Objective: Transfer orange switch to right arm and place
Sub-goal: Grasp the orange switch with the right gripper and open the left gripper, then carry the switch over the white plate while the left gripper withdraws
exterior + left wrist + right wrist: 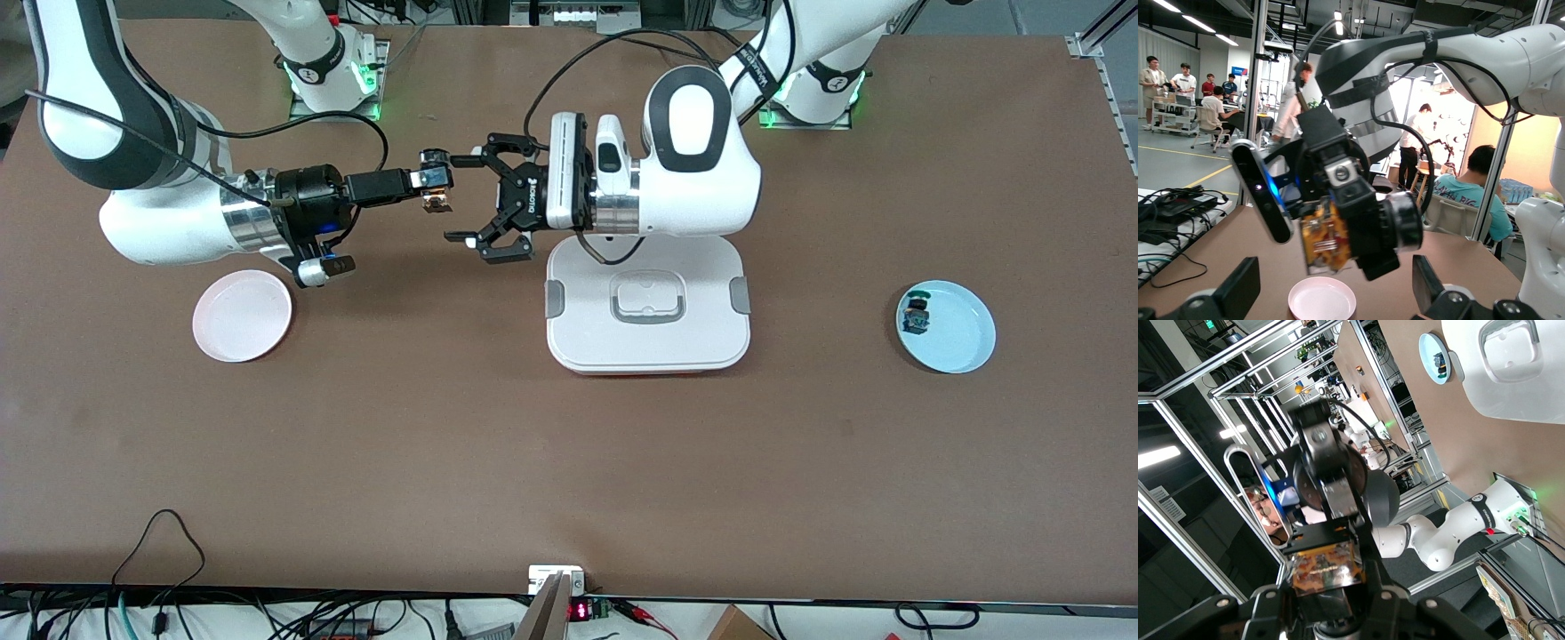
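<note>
Both arms raised over the brown table (569, 462), forearms laid out level and wrists turned toward each other, meeting in mid-air above bare tabletop between the pink plate (242, 316) and the white lidded container (647, 307). Right arm (169, 209), coming from the base at the right arm's end of the table, bent at the elbow and stretched flat toward the middle, silver wrist and blue light showing. Right gripper (436, 188) slim and black, fingers clamped on the orange switch (436, 201), the orange block showing just beneath the fingertips. Same part seen close in the left wrist view as an amber piece with metal contacts (1327, 241) pinched at the end of the right gripper (1338, 227), and in the right wrist view as an orange-and-copper part (1326, 568) at the gripper's tip. Left arm (702, 156), bulky and white, reaching from its base across the container's farther edge, wrist level. Left gripper (458, 200) with linkage fingers spread wide apart, one fingertip above and one below the switch, neither seen touching it. Pink plate below the right arm's wrist, toward the right arm's end. Light blue plate (965, 342) well apart toward the left arm's end, carrying a small switch with green cap and blue body (915, 316) near its rim.
</note>
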